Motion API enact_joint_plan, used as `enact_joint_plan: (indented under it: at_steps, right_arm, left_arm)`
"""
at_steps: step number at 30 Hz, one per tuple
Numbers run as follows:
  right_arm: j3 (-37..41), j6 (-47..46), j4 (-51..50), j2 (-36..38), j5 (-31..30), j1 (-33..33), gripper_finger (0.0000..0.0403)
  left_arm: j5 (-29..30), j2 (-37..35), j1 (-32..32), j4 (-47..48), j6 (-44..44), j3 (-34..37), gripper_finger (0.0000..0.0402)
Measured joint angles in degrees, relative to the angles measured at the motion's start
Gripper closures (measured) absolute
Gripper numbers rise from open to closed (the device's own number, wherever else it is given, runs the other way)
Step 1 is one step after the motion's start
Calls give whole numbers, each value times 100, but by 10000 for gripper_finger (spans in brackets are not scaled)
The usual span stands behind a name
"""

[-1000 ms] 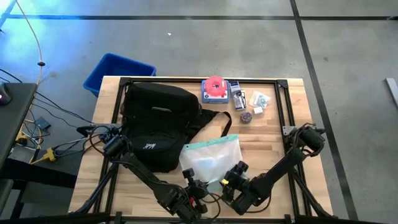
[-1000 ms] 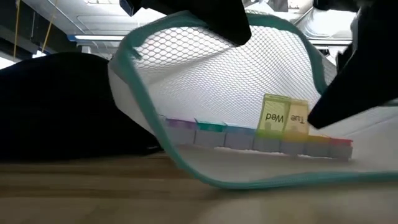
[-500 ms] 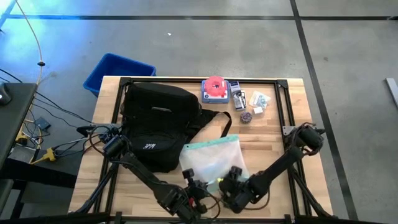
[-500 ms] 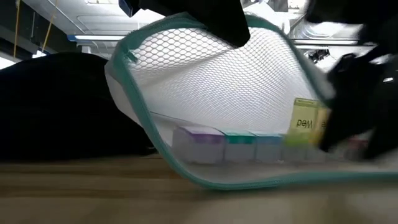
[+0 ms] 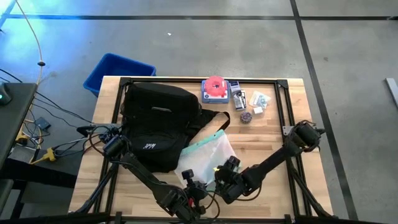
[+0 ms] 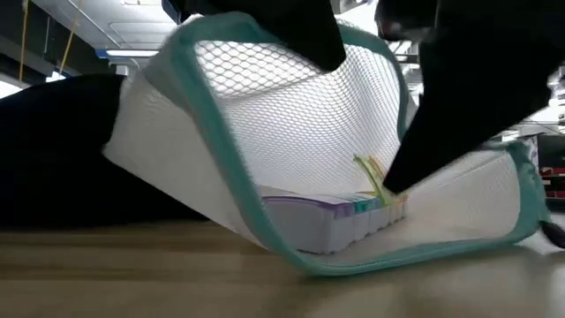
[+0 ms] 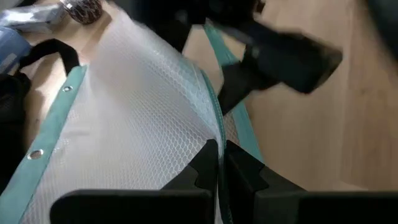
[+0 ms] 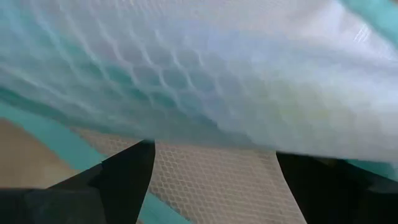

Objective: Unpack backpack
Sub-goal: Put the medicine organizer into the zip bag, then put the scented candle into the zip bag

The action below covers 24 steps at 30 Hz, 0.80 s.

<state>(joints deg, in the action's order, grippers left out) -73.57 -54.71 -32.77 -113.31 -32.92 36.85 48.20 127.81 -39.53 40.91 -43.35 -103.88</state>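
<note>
Backpack (image 5: 158, 127) slumps soft on the surface's left; its top loop looks the best hold. Left gripper (image 7: 219, 163) pinches the mesh pouch (image 5: 202, 160); right gripper (image 5: 222, 179) gapes wide inside it.

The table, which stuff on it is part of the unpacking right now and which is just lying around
In the job: backpack; mesh pouch with the pill organizer inside; left gripper, pinching the pouch's edge; right gripper, open, at the pouch.

Lying about: red round item, small packets, blue bin.
</note>
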Motion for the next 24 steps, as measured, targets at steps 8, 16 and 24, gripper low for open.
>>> enact_joint_plan:
  at_steps: [8,16,24]
  right_arm:
    - [-1505,1097,-1817,32,904,167,82]
    - [-2987,2471,-2551,27,999,1099,82]
    - [-3950,331,-5725,104,-954,1431,82]
  left_arm:
    - [141,-483,16,491,-98,-7,402]
    - [193,-646,109,922,-101,-4,402]
    - [-214,-180,167,921,-116,9,402]
